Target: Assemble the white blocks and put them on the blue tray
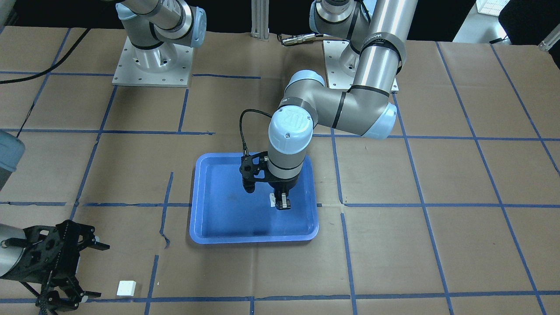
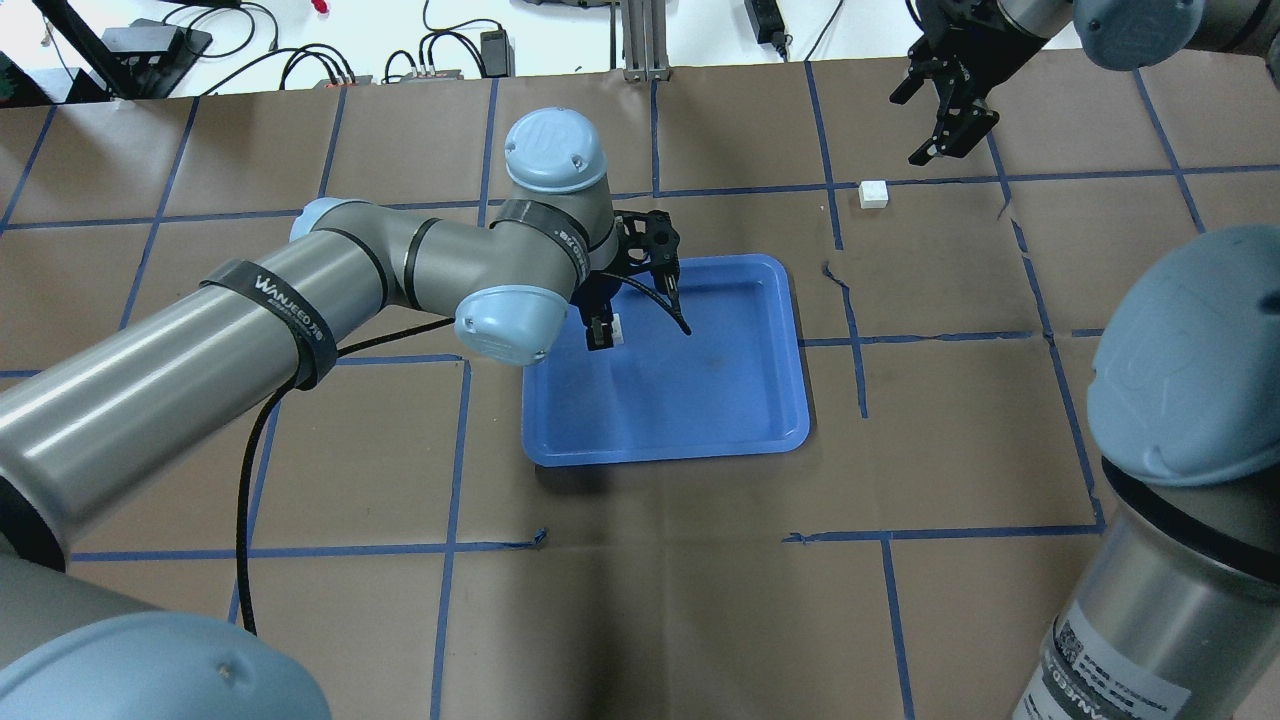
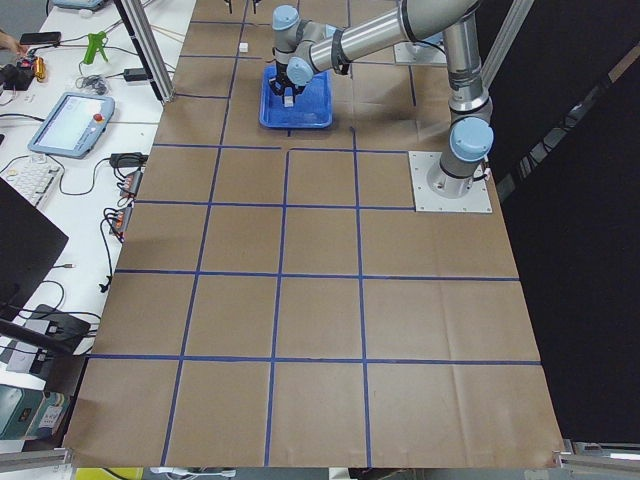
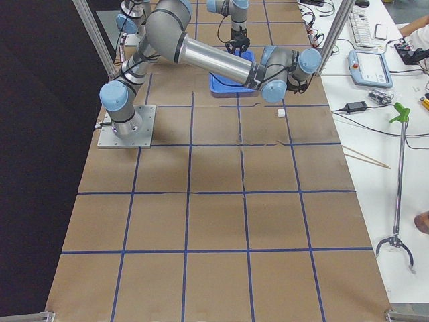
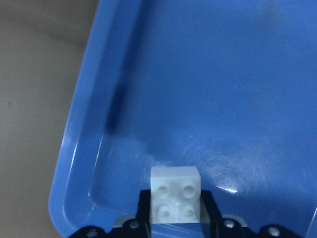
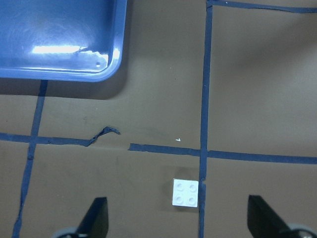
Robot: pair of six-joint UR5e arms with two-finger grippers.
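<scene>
The blue tray (image 1: pixel 227 218) lies mid-table; it also shows in the overhead view (image 2: pixel 720 400). My left gripper (image 1: pixel 282 203) is shut on one white block (image 1: pixel 272 200) and holds it low over the tray's floor, near the tray's side towards my left. The left wrist view shows this block (image 5: pixel 176 196) studs up between the fingers (image 5: pixel 209 208). The other white block (image 1: pixel 126 288) lies on the paper beside a blue tape line, also in the overhead view (image 2: pixel 874 193). My right gripper (image 2: pixel 945 100) hangs open just beyond it; in the right wrist view the block (image 6: pixel 186 192) lies between the spread fingers (image 6: pixel 96 220).
The table is covered with brown paper marked by a blue tape grid (image 1: pixel 341 205). The arm bases (image 1: pixel 153 65) stand at the robot's edge. A torn tape piece (image 6: pixel 101 135) lies between the tray's corner (image 6: pixel 106 69) and the loose block.
</scene>
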